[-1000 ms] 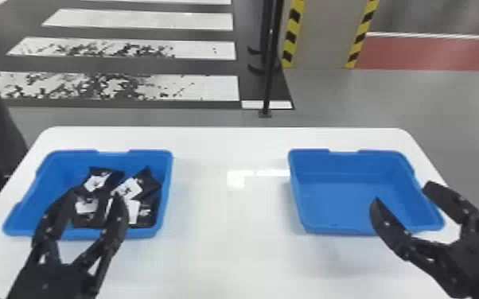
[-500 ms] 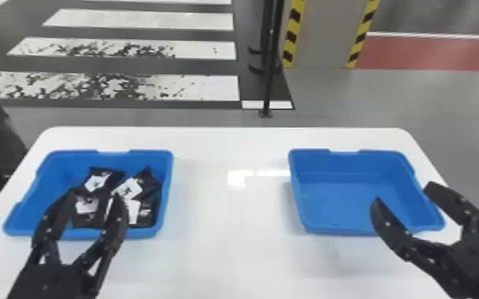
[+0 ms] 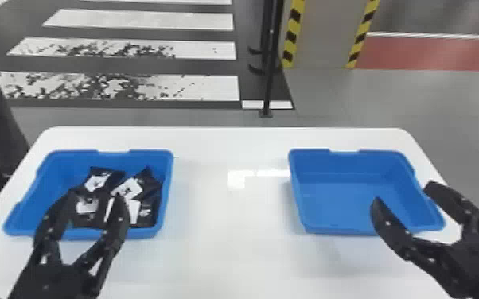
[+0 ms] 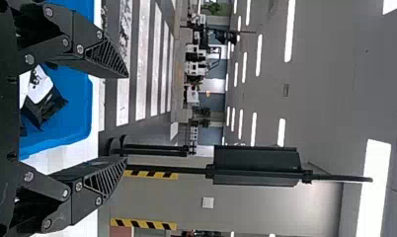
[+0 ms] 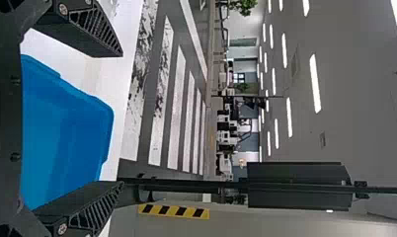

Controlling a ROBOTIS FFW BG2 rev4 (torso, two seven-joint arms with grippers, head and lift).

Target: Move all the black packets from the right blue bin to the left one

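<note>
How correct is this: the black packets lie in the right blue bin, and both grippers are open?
Not quite: the head view shows the black packets in the left blue bin, not the right one. The left gripper and right gripper are indeed open.

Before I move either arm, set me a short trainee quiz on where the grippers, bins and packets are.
1. True or false: the left gripper's fingers are pressed together at their tips.

2. Multiple choice: where do the black packets lie?
a) in the left blue bin
b) on the table between the bins
c) on the floor

3. Fill in the number: the right blue bin, with the right gripper at its near right corner in the head view, shows ____ black packets inside.

Key: 1. false; 2. a; 3. zero
</note>
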